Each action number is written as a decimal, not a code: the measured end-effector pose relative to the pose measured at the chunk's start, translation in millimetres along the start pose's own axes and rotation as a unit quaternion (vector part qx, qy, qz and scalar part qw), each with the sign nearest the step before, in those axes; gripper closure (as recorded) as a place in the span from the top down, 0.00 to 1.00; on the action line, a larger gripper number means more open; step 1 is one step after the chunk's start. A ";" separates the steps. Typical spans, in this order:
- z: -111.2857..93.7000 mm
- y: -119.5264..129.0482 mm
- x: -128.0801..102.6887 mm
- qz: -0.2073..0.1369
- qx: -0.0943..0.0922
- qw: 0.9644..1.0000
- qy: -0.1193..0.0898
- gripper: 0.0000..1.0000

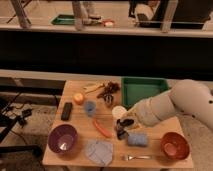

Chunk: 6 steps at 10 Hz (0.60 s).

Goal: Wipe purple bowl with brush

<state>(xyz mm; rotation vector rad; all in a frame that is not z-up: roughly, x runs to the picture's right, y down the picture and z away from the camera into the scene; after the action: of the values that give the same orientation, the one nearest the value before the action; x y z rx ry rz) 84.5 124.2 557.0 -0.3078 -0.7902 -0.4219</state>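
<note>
The purple bowl stands empty at the front left corner of the wooden table. My gripper hangs high over the middle of the table, just in front of a white round dish and well to the right of the bowl. A slim dark tool lies near the far middle of the table, beside a dark cluster. It may be the brush, but I cannot tell for sure.
An orange-brown bowl is at the front right, with a green tray at the back right. On the table are also a black block, an orange, a blue cup, an orange-red stick, a grey cloth, a blue sponge and a fork.
</note>
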 end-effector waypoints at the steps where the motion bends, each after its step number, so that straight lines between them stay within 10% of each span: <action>1: 0.7 -1.0 -4.6 -0.010 0.004 1.000 -0.007 0.00; 6: 39.6 -40.8 -76.6 -0.086 0.015 0.995 -0.055 0.00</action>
<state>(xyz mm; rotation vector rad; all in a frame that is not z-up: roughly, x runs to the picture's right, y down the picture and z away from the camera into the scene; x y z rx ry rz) -7.4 124.1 531.3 -0.2371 -0.9333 -0.5589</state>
